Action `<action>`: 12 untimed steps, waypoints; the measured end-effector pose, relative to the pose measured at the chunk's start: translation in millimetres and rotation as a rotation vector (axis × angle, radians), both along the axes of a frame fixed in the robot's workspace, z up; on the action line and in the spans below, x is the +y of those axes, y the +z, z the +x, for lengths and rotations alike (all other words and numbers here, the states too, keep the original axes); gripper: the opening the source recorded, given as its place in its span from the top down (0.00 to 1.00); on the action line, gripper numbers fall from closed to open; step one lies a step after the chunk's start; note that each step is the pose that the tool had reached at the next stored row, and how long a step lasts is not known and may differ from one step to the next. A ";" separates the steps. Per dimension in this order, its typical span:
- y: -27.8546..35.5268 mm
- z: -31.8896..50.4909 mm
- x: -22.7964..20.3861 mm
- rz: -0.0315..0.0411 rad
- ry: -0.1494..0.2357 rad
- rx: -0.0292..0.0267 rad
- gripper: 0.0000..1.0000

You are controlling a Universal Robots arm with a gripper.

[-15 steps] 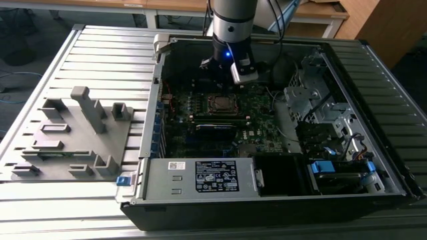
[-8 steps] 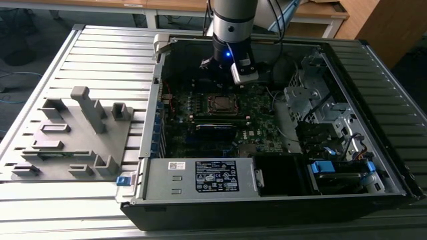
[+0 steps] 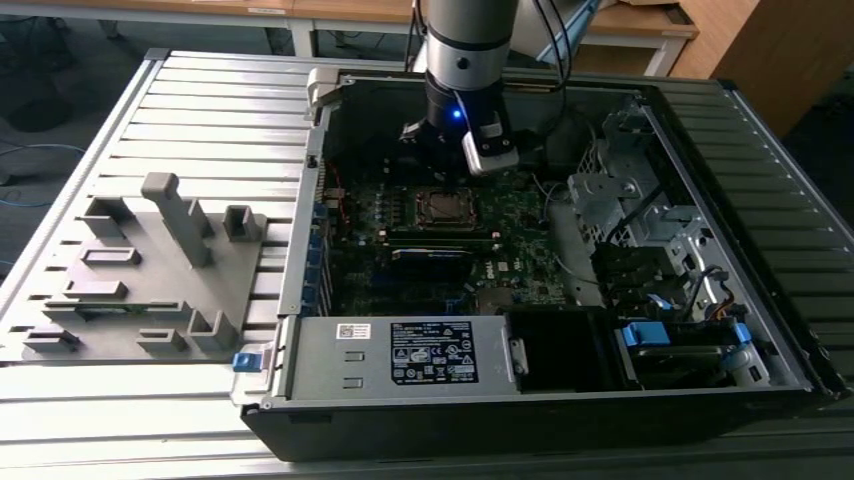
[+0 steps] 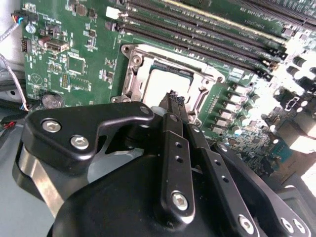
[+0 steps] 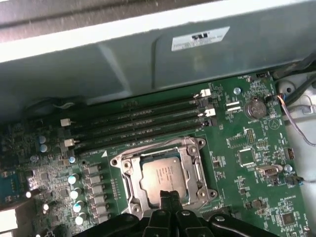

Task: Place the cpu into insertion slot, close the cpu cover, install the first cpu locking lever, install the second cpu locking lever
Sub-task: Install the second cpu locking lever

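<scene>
Open PC case (image 3: pixel 747 330) on a slatted metal bench (image 3: pixel 200 110); cpu (image 5: pixel 160 177) seated, cpu cover (image 5: pixel 195 163) down. Gripper (image 5: pixel 169 197) fingers pressed together, empty, tips just over the cover's near edge. Thin springy frame over a fragile chip: press on metal edge, not the chip.

In both wrist views the gripper (image 4: pixel 173 98) hides 1 edge of the cpu cover (image 5: pixel 195 168).

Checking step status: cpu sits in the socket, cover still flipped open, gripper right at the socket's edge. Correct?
Not quite. In the first wrist view the cpu cover lies closed, framing the cpu. The rest holds: the cpu sits in the socket, with the gripper at its edge.
</scene>
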State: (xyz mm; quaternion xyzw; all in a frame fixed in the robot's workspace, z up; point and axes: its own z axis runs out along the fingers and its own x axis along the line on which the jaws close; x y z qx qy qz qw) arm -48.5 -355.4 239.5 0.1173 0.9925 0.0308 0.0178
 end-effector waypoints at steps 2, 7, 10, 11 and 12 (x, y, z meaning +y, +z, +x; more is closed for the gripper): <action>0.0 0.0 -2.5 0.0000 0.000 0.0000 0.89; 0.0 0.0 -8.5 -0.0001 0.000 0.0000 0.89; 0.0 0.0 -11.7 -0.0004 0.000 0.0000 0.89; 0.0 0.0 -12.7 -0.0005 0.000 0.0000 0.89; 0.0 0.0 -13.6 -0.0006 0.000 0.0000 0.89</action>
